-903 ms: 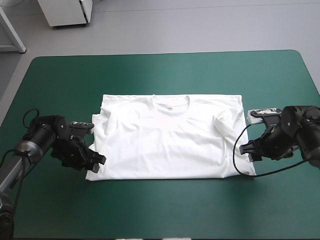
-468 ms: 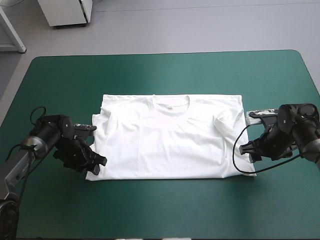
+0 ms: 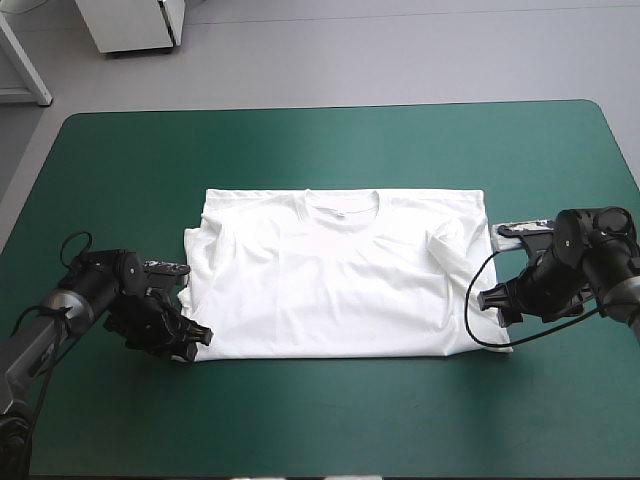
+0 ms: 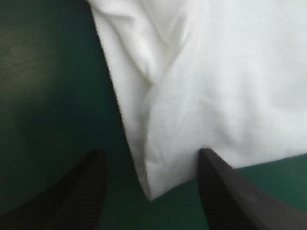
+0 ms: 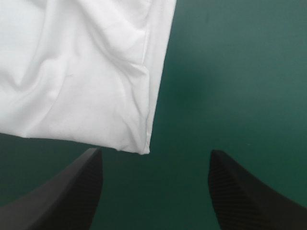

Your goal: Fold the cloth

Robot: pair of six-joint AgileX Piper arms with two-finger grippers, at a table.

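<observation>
The white T-shirt [image 3: 335, 275] lies spread flat in the middle of the teal-green table, collar toward the far edge, sleeves folded in. My left gripper [image 3: 194, 341] sits low at the shirt's near left corner, open. In the left wrist view that corner of the T-shirt [image 4: 192, 96] points in between the two black fingers [image 4: 225, 196] of the left gripper [image 4: 151, 184]. My right gripper [image 3: 492, 300] is open just off the near right corner. In the right wrist view the T-shirt's [image 5: 76, 76] corner lies just ahead of the right gripper [image 5: 154, 184].
Bare teal-green cover [image 3: 330, 420] runs along the near edge and on both sides of the shirt. A white cabinet [image 3: 135, 25] stands on the floor beyond the table's far left corner.
The left gripper has slid down toward the near edge and down over the shirt's near left corner. The right gripper has stayed put since just before.
</observation>
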